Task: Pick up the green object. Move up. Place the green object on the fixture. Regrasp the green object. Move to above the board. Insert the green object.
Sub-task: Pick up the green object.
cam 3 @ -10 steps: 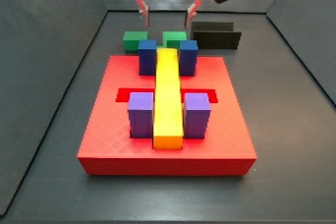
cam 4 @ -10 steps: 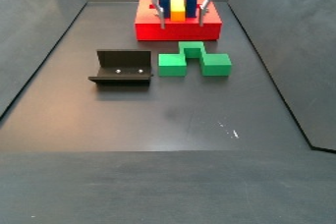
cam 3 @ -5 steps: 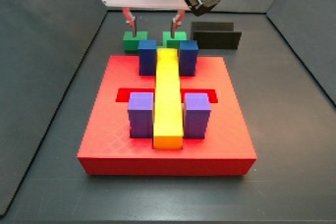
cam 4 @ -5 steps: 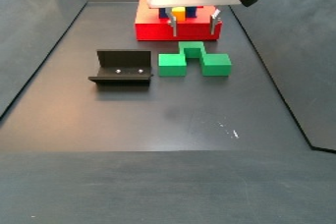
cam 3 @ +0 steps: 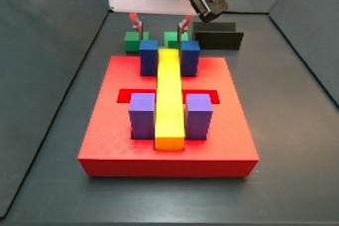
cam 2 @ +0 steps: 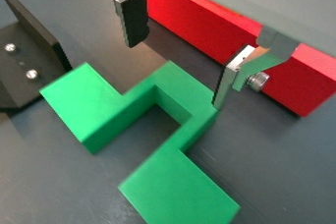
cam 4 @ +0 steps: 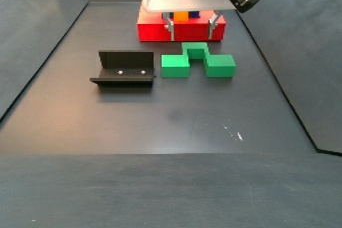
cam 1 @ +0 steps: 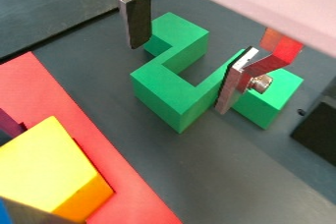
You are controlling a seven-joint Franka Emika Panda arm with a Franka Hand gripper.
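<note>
The green object is a stepped, notched block lying flat on the dark floor off the board's far end, beside the fixture. My gripper is open and empty, hanging just above the green object's board-side edge. In both wrist views the fingers stand wide on either side of the block without touching it, with the gripper over its notch. In a side view the gripper hangs over the green object behind the blue blocks.
The red board carries a long yellow bar, two blue blocks and two purple blocks. The black fixture stands close beside the green object. Dark sloping walls ring the floor.
The gripper has come lower over the green object. Its fingers stay open. The green object has not moved.
</note>
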